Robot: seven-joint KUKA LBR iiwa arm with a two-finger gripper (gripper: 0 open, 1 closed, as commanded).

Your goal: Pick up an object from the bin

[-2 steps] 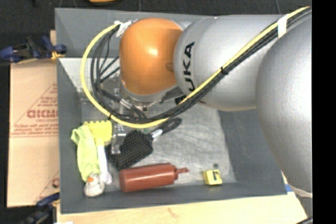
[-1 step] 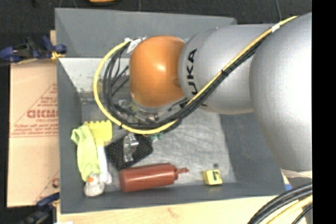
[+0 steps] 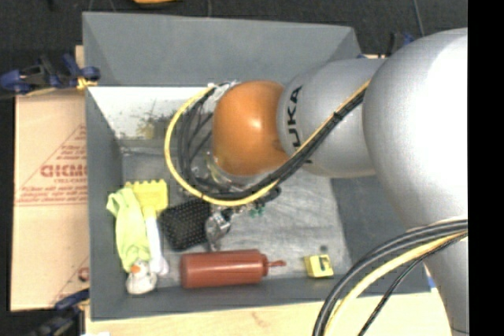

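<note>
Looking down into the bin (image 3: 236, 51), we find the gripper (image 3: 216, 229) low over the floor in the left half, toward the near wall. Its metal tip is just beside the right edge of a black mesh pad (image 3: 183, 221). The pad lies flat on the grey floor, dark, gridded and roughly square. Whether the tip touches it we cannot tell, and we cannot tell whether the gripper is spread or closed, since the wrist above hides most of it.

Next to the pad, toward the near wall, a red bottle (image 3: 224, 268) lies on its side with its nozzle pointing right. To the right of the nozzle, and apart from it, sits a small yellow thing (image 3: 319, 266) with a dark patch.

On the pad's left, a yellow block (image 3: 150, 193) with a toothed upper edge rests against a yellow-green cloth (image 3: 124, 230). A white piece (image 3: 153, 244) runs from the block toward the near-left corner.

Above the gripper we see the rounded orange cover (image 3: 244, 130) on the wrist, with yellow and black cables (image 3: 177, 145) looping round its left side. Behind it the silver arm (image 3: 378, 114) comes in from the right.
</note>
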